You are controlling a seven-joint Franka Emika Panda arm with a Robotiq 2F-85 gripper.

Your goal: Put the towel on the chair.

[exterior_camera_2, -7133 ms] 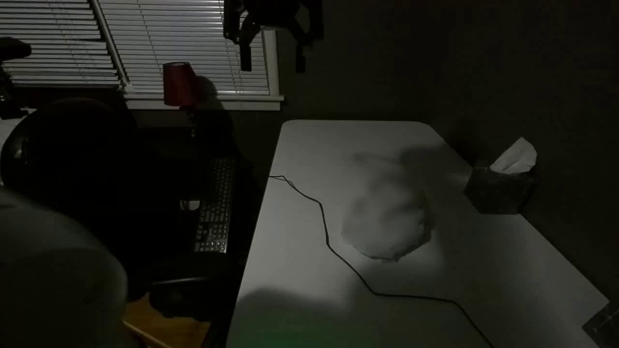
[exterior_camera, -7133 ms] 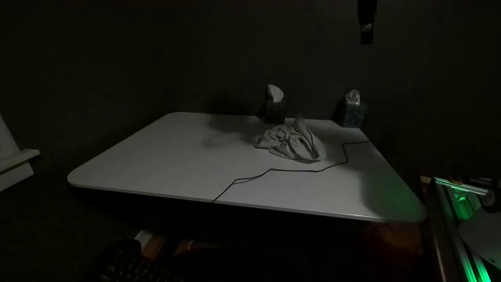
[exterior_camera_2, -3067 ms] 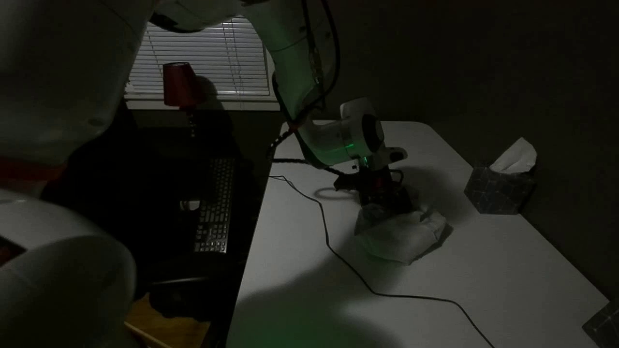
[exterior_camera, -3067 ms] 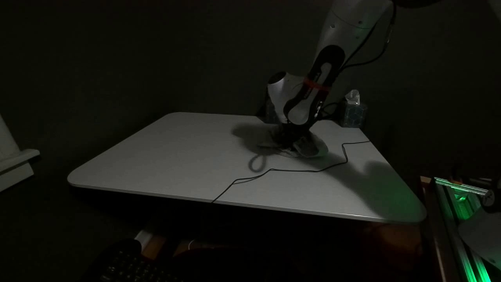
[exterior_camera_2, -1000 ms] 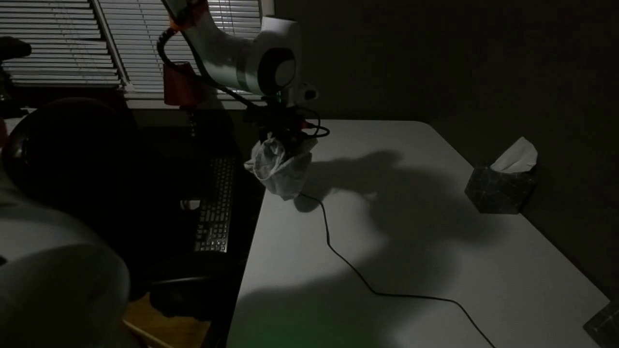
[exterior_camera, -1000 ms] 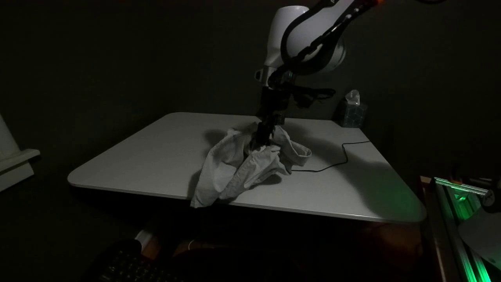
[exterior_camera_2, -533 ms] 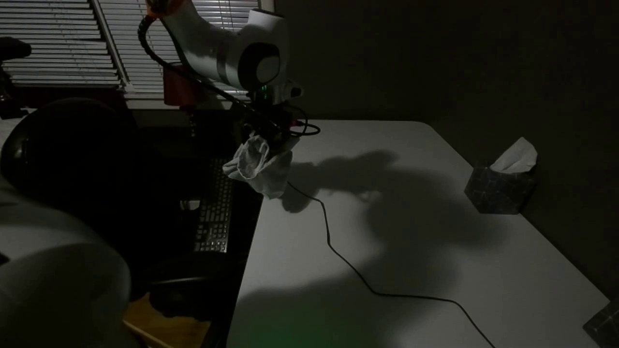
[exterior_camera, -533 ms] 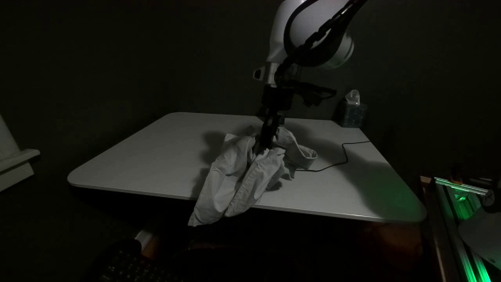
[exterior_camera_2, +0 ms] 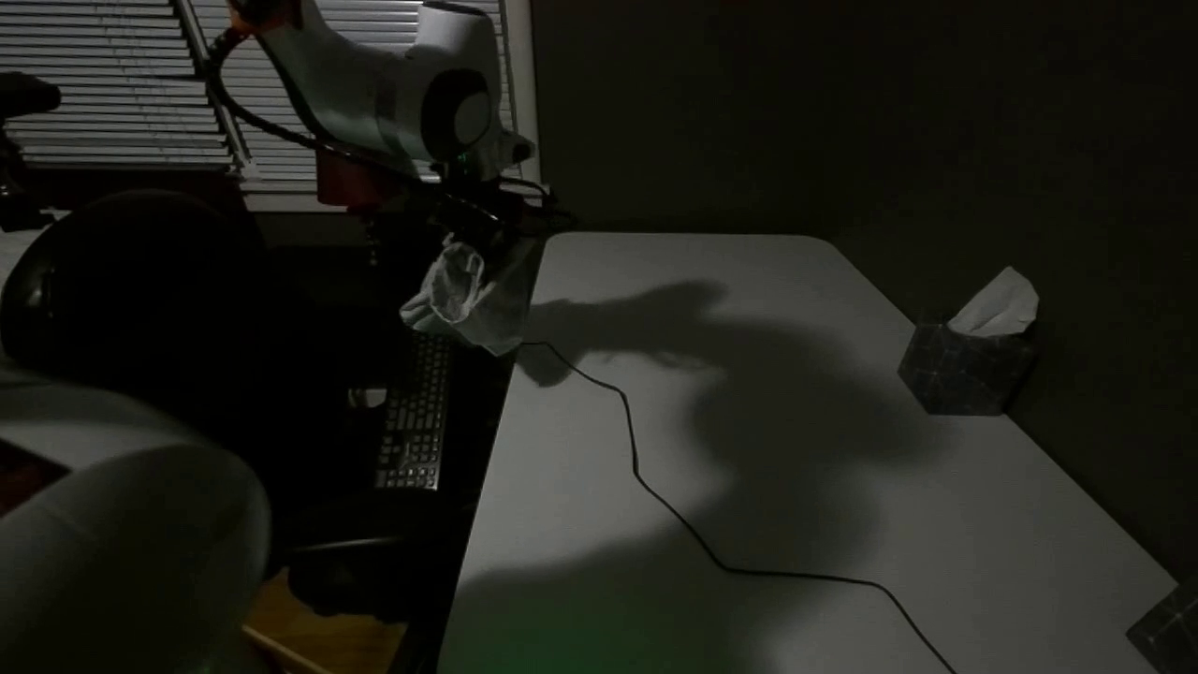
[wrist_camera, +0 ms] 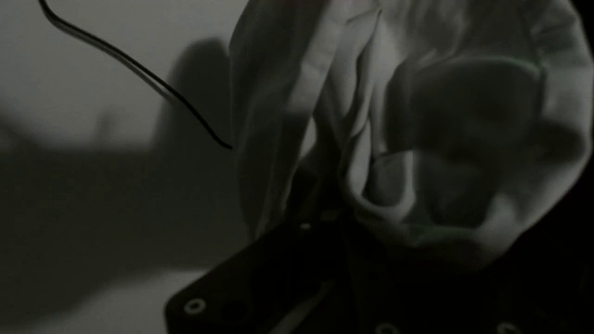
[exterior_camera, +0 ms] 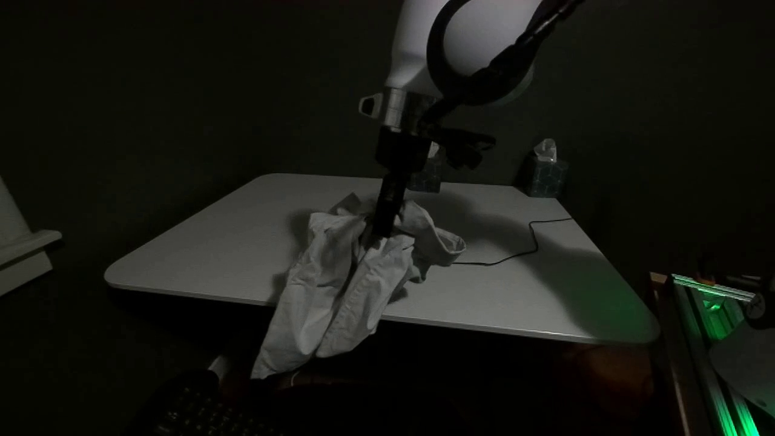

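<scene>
The pale grey towel [exterior_camera: 372, 284] hangs in loose folds from my gripper [exterior_camera: 382, 233], which is shut on it. Its lower end droops past the table's edge. In an exterior view the towel [exterior_camera_2: 487, 314] is at the table's edge on the keyboard side. The wrist view shows the towel [wrist_camera: 274, 93] bunched around the dark fingers [wrist_camera: 301, 250], hiding their tips. A black chair [exterior_camera_2: 131, 290] stands left of the table in an exterior view, its seat lost in darkness.
The white table [exterior_camera: 212, 254] carries a thin black cable [exterior_camera: 511, 257] and two tissue boxes [exterior_camera: 548, 178] [exterior_camera_2: 964, 370]. Beside the table are a keyboard [exterior_camera_2: 412, 421], a red lamp [exterior_camera_2: 342, 178] and the chair's armrest [exterior_camera_2: 346, 543]. The room is very dark.
Seven seconds ago the towel lay on the table below the open gripper. It was then gripped and lifted; over the last second it moved further across the table edge toward the chair side.
</scene>
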